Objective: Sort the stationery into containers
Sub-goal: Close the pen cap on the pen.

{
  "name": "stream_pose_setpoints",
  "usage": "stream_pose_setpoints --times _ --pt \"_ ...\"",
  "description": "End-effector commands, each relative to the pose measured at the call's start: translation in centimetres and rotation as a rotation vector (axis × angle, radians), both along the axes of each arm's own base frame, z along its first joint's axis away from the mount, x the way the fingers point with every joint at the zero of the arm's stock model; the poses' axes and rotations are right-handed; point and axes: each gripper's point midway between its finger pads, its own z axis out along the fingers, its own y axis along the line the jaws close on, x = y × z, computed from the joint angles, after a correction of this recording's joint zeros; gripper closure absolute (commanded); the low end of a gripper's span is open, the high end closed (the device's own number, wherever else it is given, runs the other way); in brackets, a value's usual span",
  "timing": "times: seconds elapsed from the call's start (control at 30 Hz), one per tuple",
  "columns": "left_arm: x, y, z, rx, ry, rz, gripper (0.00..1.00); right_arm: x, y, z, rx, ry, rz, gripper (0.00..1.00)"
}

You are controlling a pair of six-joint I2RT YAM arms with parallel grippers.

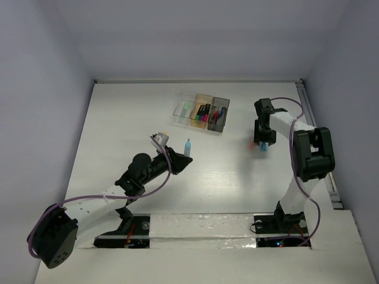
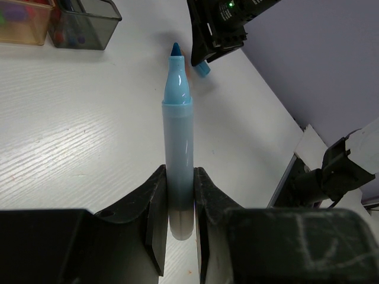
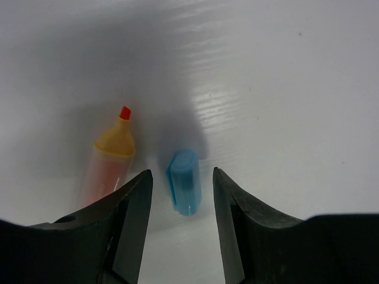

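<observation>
Gripping a light-blue uncapped plastic marker (image 2: 177, 136) by its barrel, the left gripper (image 2: 179, 189) is clamped tight, tip pointing away above the white table (image 1: 118, 148). Over on the right gripper (image 3: 180, 177), jaws stand apart either side of a light-blue cap (image 3: 183, 189) lying flat, not touching it, orange uncapped marker (image 3: 112, 154) just beside. Three small plastic boxes (image 1: 204, 95) sit further back.

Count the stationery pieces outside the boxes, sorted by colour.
Light blue: 2, the light-blue marker in the left gripper and a cap on the table at the right gripper.
Orange: 1, the orange marker lying beside that cap.
Total: 3
</observation>
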Motion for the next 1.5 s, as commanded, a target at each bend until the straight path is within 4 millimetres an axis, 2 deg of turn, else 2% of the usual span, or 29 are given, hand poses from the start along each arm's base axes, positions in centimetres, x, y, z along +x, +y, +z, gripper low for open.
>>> stream_pose_setpoints --times 0.0,0.17,0.3,0.4,0.5,0.53,0.67,0.7,0.77,0.8,0.83,0.87,0.9,0.93,0.97,1.0,1.07,1.1,1.17,1.2,1.27,1.3,1.33,1.37,1.4,1.47 --pt "0.3 -0.2 1.5 -0.028 -0.057 0.000 1.00 1.2 0.3 0.2 0.022 0.018 0.037 0.51" --pt "0.5 0.0 1.4 -0.021 -0.059 0.010 1.00 0.7 -0.1 -0.7 -0.005 0.048 0.018 0.60" --pt "0.6 -0.1 1.4 -0.020 -0.058 0.010 1.00 0.5 -0.3 -0.6 -0.011 0.047 0.005 0.66" --pt "0.6 0.0 1.4 -0.018 -0.060 0.013 1.00 0.5 -0.3 -0.5 -0.012 0.049 0.001 0.75" --pt "0.6 0.0 1.3 -0.016 -0.058 0.015 1.00 0.6 -0.5 0.2 -0.019 0.028 -0.010 0.90" --pt "0.6 0.0 1.2 -0.014 -0.058 0.013 1.00 0.5 -0.6 0.5 -0.021 0.017 -0.018 0.91" --pt "0.3 -0.4 1.7 -0.036 -0.065 -0.014 1.00 1.4 -0.4 4.8 0.006 -0.137 -0.045 0.97" --pt "0.3 -0.6 1.9 -0.047 -0.066 -0.023 1.00 1.9 0.5 7.4 0.063 -0.222 -0.026 0.98" --pt "-0.2 -1.3 3.0 -0.086 -0.077 -0.066 1.00 2.8 3.2 10.2 0.159 -0.358 0.061 0.99" --pt "-0.4 -1.6 3.0 -0.093 -0.068 -0.083 1.00 2.6 5.6 13.3 0.272 -0.454 0.132 0.99" --pt "-0.7 -2.0 3.8 -0.119 -0.082 -0.115 1.00 2.5 7.1 14.8 0.337 -0.506 0.175 0.99" --pt "-0.9 -2.1 4.1 -0.136 -0.072 -0.126 1.00 2.5 9.5 16.2 0.418 -0.583 0.230 0.99" --pt "-1.0 -2.3 4.1 -0.144 -0.065 -0.136 1.00 1.9 11.9 17.8 0.529 -0.636 0.302 0.99" --pt "-1.2 -2.4 4.7 -0.161 -0.074 -0.152 1.00 0.8 13.5 20.7 0.612 -0.726 0.359 0.99" --pt "-1.3 -2.5 4.9 -0.172 -0.072 -0.159 1.00 1.0 15.4 23.8 0.724 -0.844 0.401 0.99" --pt "-1.7 -2.8 5.4 -0.188 -0.070 -0.187 1.00 -0.8 17.9 23.9 0.843 -0.836 0.493 0.99" --pt "-1.9 -3.1 6.6 -0.215 -0.090 -0.209 1.00 -2.0 20.3 28.2 0.998 -0.967 0.582 1.00" --pt "-2.2 -3.3 7.4 -0.238 -0.084 -0.231 1.00 -3.2 22.0 28.6 1.057 -0.965 0.642 1.00" --pt "-2.5 -3.4 8.5 -0.274 -0.093 -0.248 1.00 -4.2 23.6 30.1 1.130 -1.002 0.703 1.00" --pt "-2.7 -3.4 8.9 -0.290 -0.094 -0.258 1.00 -4.8 24.2 32.2 1.194 -1.068 0.739 1.00" --pt "-3.2 -3.5 10.0 -0.321 -0.091 -0.283 1.00 -6.7 25.8 33.1 1.294 -1.072 0.820 1.00" --pt "-3.4 -3.5 10.8 -0.335 -0.101 -0.295 1.00 -7.6 26.3 34.6 1.369 -1.103 0.864 1.00" --pt "-3.6 -3.5 11.2 -0.347 -0.101 -0.304 1.00 -7.9 26.4 35.1 1.399 -1.118 0.878 1.00" --pt "-3.8 -3.5 11.8 -0.366 -0.096 -0.314 1.00 -9.2 26.8 36.5 1.468 -1.149 0.921 1.00" --pt "-4.2 -3.5 12.8 -0.393 -0.100 -0.336 1.00 -10.0 27.3 36.3 1.507 -1.129 0.957 1.00" --pt "-4.4 -3.5 13.6 -0.414 -0.101 -0.345 1.00 -11.4 27.2 37.9 1.566 -1.194 1.019 1.00"
